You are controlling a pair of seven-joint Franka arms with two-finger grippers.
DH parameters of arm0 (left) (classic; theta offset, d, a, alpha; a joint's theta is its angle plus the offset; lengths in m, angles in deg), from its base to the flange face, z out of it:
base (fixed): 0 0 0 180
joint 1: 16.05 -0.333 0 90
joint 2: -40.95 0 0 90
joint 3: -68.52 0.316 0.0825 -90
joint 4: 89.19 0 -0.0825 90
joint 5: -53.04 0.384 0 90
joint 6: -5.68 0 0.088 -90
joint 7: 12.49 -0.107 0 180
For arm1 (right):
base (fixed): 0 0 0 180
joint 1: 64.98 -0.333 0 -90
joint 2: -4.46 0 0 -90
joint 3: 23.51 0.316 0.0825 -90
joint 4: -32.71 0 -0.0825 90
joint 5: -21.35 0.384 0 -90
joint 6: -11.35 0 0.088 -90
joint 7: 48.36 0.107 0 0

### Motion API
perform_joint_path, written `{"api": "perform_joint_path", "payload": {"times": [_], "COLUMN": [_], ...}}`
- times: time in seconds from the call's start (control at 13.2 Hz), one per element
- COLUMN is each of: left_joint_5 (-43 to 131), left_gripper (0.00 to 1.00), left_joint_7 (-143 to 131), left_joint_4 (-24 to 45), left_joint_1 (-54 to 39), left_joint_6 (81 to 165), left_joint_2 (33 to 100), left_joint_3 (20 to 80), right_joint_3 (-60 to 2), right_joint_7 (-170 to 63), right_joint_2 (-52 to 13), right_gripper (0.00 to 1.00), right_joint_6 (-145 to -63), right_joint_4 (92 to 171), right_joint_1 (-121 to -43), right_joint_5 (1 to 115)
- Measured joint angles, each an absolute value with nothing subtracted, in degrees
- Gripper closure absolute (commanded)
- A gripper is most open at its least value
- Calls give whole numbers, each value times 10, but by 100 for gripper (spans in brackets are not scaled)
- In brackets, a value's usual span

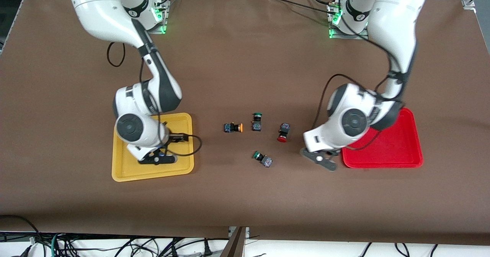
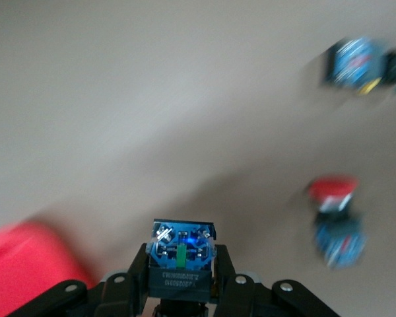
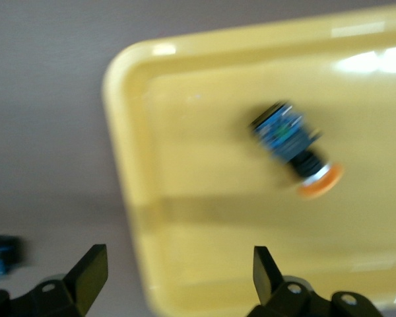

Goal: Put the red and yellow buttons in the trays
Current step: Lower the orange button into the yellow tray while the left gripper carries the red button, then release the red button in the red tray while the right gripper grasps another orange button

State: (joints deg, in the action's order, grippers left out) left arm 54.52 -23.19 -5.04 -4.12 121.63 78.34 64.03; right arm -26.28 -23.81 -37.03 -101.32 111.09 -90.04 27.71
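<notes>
Hidden: cap of the button (image 2: 181, 261) clamped in the left gripper (image 2: 183, 290), only its blue underside showing.
Left gripper: over the bench (image 1: 245, 196) beside the red tray (image 1: 386, 144).
Right gripper (image 3: 175, 277): fingers apart, over the yellow tray (image 3: 204, 218).
Orange-capped button (image 3: 296, 150): blurred, lying in the yellow tray below the right gripper.

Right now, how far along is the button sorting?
Done: one yellow button lies in the yellow tray, under the open right gripper. In hand: the left gripper holds a button beside the red tray. Left: another yellow button and a red button on the table.
</notes>
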Motion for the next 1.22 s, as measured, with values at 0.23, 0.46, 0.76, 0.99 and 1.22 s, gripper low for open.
{"api": "perform_joint_path", "payload": {"times": [0.23,0.46,0.76,0.99,1.22], "left_joint_5": [546,546,546,546,546], "left_gripper": [100,78,0,0,0], "left_joint_7": [-327,-387,-388,-385,-283], "left_joint_4": [-40,-27,-23,-30,-31], "left_joint_1": [-138,-191,-184,-183,-172], "left_joint_6": [1188,1214,1231,1224,1202], "left_joint_2": [782,810,826,803,770], "left_joint_3": [649,648,639,609,536], "right_joint_3": [-235,-233,-231,-230,-230], "right_joint_7": [-42,124,245,252,252], "right_joint_2": [-377,-404,-435,-444,-444], "right_gripper": [2,2,1,2,11], "right_joint_6": [-1027,-1101,-1156,-1200,-1211], "right_joint_4": [1112,1117,1123,1143,1151], "right_joint_1": [-943,-980,-1016,-1022,-1029], "right_joint_5": [333,367,368,370,370]}}
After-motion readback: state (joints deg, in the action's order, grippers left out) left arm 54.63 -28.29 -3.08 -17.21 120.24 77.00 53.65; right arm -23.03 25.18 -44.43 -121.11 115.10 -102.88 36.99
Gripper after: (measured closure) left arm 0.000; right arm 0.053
